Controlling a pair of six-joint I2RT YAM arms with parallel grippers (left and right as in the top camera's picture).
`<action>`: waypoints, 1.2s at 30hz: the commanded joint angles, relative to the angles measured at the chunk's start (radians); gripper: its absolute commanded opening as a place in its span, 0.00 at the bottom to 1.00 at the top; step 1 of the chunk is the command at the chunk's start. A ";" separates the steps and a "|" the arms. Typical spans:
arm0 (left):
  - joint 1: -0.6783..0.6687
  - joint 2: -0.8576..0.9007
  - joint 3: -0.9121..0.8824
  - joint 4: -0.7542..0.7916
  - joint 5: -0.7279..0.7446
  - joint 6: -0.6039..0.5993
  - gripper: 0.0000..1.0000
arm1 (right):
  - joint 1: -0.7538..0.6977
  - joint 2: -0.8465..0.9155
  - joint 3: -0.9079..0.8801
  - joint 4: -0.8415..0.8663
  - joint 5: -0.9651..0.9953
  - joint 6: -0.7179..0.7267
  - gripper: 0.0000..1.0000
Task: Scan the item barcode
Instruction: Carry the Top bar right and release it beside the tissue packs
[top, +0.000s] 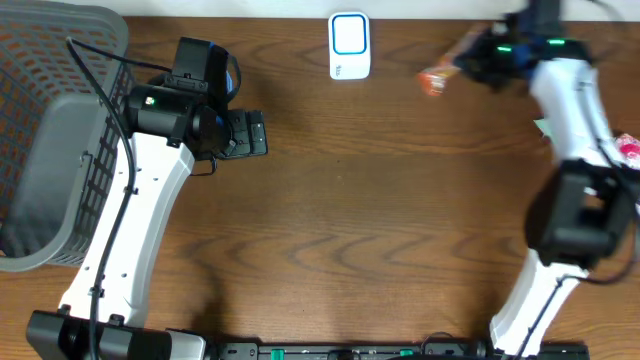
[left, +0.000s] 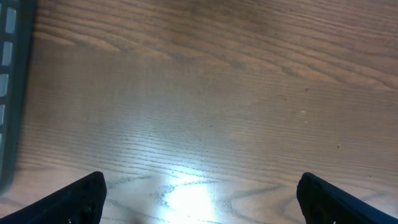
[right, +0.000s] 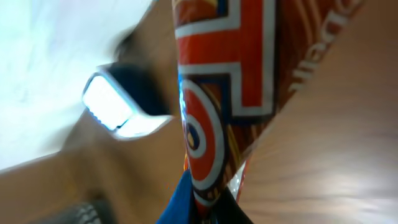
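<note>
Overhead, the right gripper is clamped on a snack packet near the scanner; the left gripper gapes wide over the desk; the presenting step is in hand; next, the barcode, seemingly not facing the window, needs turning toward it.

The overhead camera looks straight down from well above the brown wood-grain table, taking in the grey plastic mesh basket at the left and the white rectangular scanner at the far edge. The left wrist camera sits low over bare tabletop, its two black fingertips in the bottom corners, sharing the basket's rim with that view. The right wrist camera, rolled sideways, sits close against a red-and-orange packet and shares the scanner.
</note>
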 joint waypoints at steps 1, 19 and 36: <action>0.004 0.002 -0.005 -0.004 -0.010 -0.005 0.98 | -0.095 -0.037 0.016 -0.113 0.215 -0.218 0.01; 0.004 0.002 -0.005 -0.004 -0.010 -0.005 0.98 | -0.341 -0.004 0.014 -0.282 0.673 -0.394 0.51; 0.004 0.002 -0.005 -0.004 -0.009 -0.005 0.98 | -0.347 -0.223 0.015 -0.476 0.343 -0.393 0.96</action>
